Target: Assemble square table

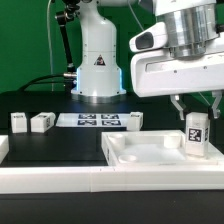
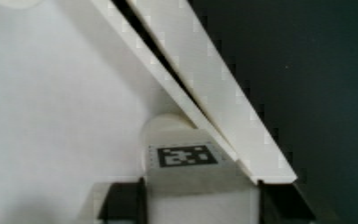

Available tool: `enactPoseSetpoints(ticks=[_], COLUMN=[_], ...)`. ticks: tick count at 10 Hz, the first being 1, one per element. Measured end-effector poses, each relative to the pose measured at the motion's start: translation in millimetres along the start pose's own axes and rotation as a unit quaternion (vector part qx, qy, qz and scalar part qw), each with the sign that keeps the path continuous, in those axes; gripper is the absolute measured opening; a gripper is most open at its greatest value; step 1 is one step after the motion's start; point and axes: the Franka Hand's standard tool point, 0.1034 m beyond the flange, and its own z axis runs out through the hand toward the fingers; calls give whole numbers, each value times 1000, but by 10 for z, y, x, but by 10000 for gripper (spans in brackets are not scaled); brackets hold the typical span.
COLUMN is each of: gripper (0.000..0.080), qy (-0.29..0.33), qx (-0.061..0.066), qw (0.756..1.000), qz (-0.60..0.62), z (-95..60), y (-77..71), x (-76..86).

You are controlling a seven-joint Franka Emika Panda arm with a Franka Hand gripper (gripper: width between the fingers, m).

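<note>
1. Nearest us, the long white rail [image 1: 60, 182] runs along the tabletop's front edge. Just behind it lies the square top [image 1: 140, 155].
2. At that top's corner on the exterior view's right, the gripper [image 1: 197, 120] is clamped narrowly around one upright leg [image 1: 196, 134], just beside the raised rim.
3. We judge the step to be seating this leg. Next it needs releasing.
4. Farther back, near the tabletop's middle, the first spare leg [image 1: 19, 122], second spare leg [image 1: 42, 122] and third spare leg [image 1: 134, 120] flank the marker board [image 1: 90, 121].
</note>
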Motion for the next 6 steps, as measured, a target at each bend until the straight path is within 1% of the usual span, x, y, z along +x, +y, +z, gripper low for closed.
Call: enactPoseSetpoints(ticks=[2, 4, 6], gripper=[294, 294, 294], qy=[-5, -5, -7], qx=[7, 7, 10], qw=[997, 995, 988], qz=[70, 102, 151], z=[-1, 1, 2], y=[-4, -10, -20], x=[1, -5, -11])
